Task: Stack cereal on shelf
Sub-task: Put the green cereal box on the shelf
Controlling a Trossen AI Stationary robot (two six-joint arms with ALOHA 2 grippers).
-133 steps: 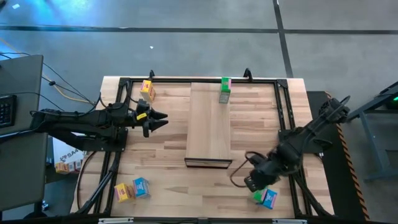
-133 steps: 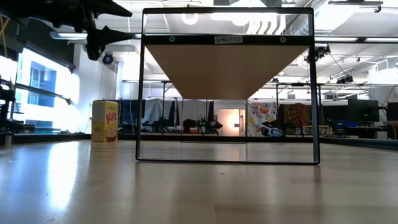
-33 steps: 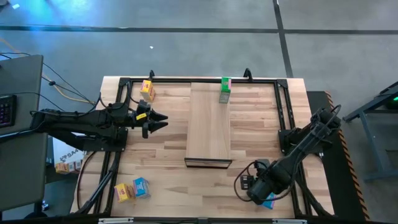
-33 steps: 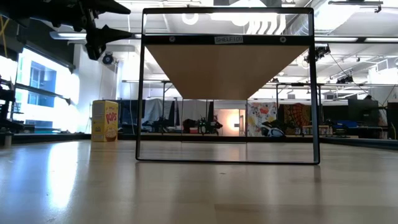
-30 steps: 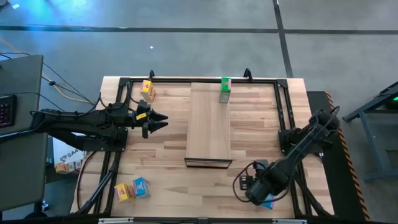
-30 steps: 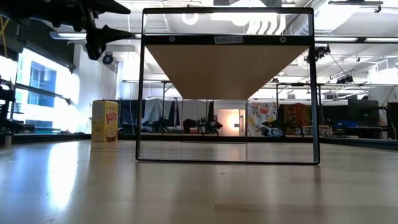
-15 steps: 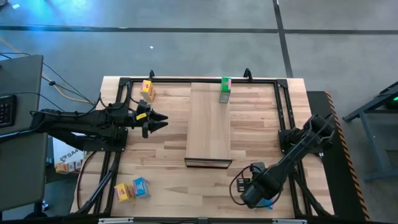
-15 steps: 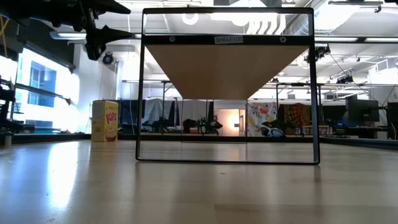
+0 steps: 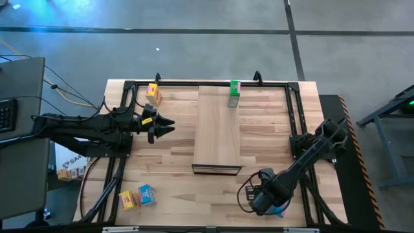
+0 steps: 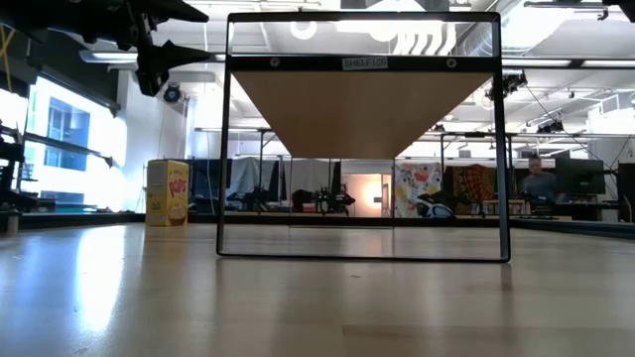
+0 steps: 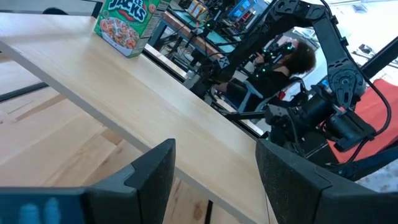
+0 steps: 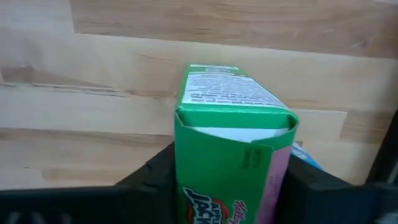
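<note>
Showing pale, smooth, matt wood on the shelf (image 9: pixel 218 129), with a dark front edge. Showing jointed butcher-block wood on the table (image 9: pixel 168 168), faintly sheened. Showing printed cardboard on the green cereal box (image 12: pixel 233 152), slightly glossy. Showing matt black fingers (image 11: pixel 149 177).

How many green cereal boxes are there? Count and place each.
2. One green cereal box stands on the shelf's far end; the other sits in the right gripper, front right.

Person (image 10: pixel 539 180) at monitor (image 10: pixel 578 176) in room behind; keyboard (image 9: pixel 6 114) beside table.
</note>
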